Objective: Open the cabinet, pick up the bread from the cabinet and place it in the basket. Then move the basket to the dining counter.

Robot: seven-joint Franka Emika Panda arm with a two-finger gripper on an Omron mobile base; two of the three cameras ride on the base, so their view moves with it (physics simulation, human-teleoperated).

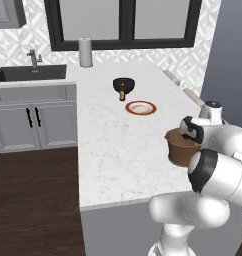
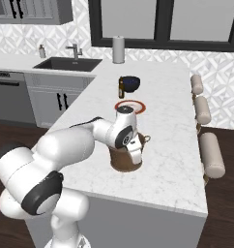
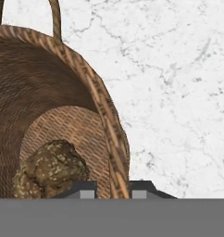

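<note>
Hand view: basket (image 3: 63, 106) rim between claw (image 3: 111, 189) tips

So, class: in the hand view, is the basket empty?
No: the bread lies on the woven bottom inside the basket.

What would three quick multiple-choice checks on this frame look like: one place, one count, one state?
1. Where is the bread?
A. On the plate
B. Inside the basket
C. In the sink

2. How many padded stools line the counter's far side in the right base view?
A. One
B. Three
C. Five

3. What is the gripper doing?
A. Closed on the basket's rim
B. Hanging open over the plate
C. Holding the bottle

Key: 1 B, the hand view shows the brown lump on the basket floor. 2 B, three cushions sit in a row. 3 A, the rim runs between the fingertips.
</note>
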